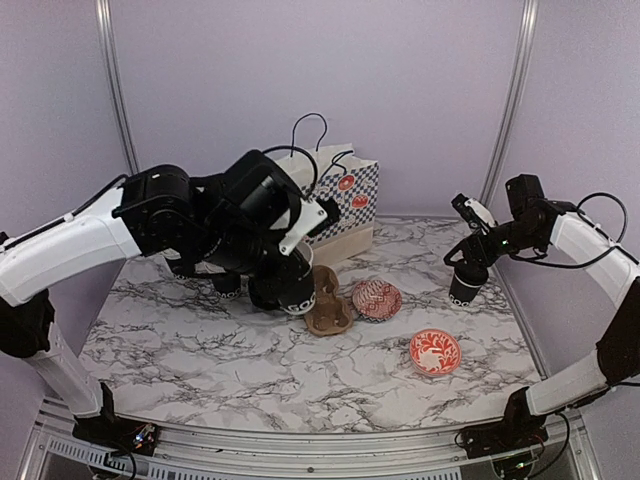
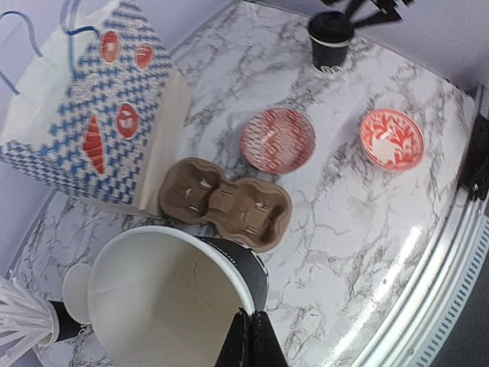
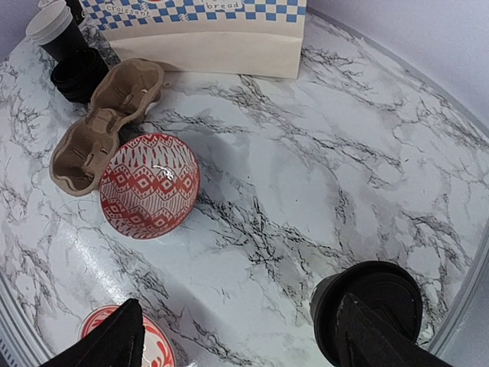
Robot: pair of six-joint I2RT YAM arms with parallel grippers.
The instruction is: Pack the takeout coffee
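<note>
The left gripper [image 2: 248,340] — jaws clamped on the rim of the open cup [image 2: 153,298] — held it just short of the cardboard carrier [image 2: 225,202], its pockets directly ahead.

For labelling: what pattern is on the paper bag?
Paper bag: blue-and-white checks, red ovals; best in left wrist view.
</note>
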